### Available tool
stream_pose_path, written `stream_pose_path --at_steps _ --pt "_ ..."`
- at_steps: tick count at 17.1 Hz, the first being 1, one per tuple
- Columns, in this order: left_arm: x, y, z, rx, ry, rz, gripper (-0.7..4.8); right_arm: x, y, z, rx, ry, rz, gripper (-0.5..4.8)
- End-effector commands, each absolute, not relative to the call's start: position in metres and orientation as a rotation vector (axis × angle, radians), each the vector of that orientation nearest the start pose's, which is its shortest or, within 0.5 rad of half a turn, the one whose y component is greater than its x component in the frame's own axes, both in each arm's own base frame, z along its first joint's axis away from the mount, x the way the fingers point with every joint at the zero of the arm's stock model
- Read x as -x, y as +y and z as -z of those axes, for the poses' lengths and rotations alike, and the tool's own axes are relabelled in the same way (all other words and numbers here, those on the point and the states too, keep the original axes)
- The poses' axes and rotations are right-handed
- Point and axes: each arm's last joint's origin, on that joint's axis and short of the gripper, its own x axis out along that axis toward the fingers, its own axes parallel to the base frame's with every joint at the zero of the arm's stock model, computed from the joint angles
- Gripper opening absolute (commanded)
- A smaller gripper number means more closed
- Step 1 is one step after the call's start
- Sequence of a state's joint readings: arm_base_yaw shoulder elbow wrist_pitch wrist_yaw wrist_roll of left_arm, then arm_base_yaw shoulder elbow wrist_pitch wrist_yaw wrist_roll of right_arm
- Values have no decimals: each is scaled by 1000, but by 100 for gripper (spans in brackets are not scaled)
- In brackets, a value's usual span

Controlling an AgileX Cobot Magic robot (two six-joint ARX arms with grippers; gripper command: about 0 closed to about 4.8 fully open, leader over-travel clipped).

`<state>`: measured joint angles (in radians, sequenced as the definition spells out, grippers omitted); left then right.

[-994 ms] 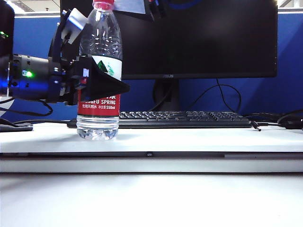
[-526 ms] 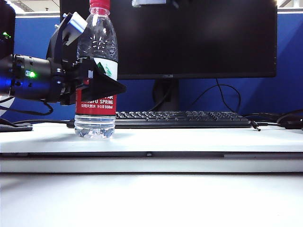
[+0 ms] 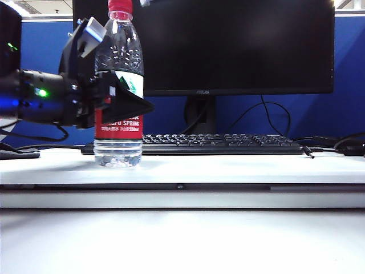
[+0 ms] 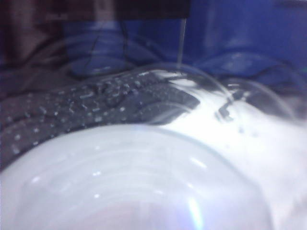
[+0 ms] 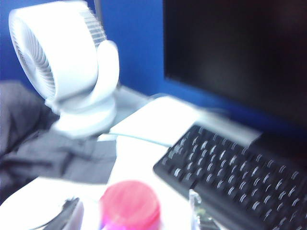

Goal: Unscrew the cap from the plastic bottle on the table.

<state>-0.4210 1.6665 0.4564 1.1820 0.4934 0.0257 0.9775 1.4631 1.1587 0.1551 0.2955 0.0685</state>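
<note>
Two claws: left claw (image 3: 122, 103) clamps plastic bottle (image 3: 118, 85) mid-body on worktop (image 3: 228, 168); right claw, spread unclear, above cap (image 5: 129, 205).
Cap: small, ribbed; you pinch its sides.
Bottle: thin-walled, squeeze lightly.

The plastic bottle (image 3: 118, 85) is clear, glossy ribbed plastic with a smooth printed label, its cap (image 3: 120, 7) red plastic, the table (image 3: 228, 168) smooth matt white, and the left gripper (image 3: 122, 100) matt black plastic
</note>
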Motion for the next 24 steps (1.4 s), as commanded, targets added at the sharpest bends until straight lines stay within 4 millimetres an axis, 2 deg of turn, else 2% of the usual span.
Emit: stream_pose_path --at_steps 1,7,8,10,11,16,19,24 --pt "-251 -129 -140 -2 104 920 326 -192 281 -334 1 153 -670 284" --pt "-250 -133 -138 3 109 934 326 -191 284 -336 -30 124 -659 283" --pt "-250 -133 -138 3 109 934 326 -192 284 -335 -32 121 -661 264" --pt "-250 -133 -138 3 109 933 326 -192 285 -335 -30 123 -661 257" --pt "-250 -133 -138 3 109 934 326 -193 286 -333 -28 126 -661 226" --pt "-251 -134 -139 3 104 935 326 -194 288 -329 -20 136 -660 206" --pt "-251 -134 -139 3 104 938 326 -194 288 -330 -25 131 -664 147" --pt "-251 -134 -139 3 104 940 326 -194 288 -331 -35 118 -665 148"
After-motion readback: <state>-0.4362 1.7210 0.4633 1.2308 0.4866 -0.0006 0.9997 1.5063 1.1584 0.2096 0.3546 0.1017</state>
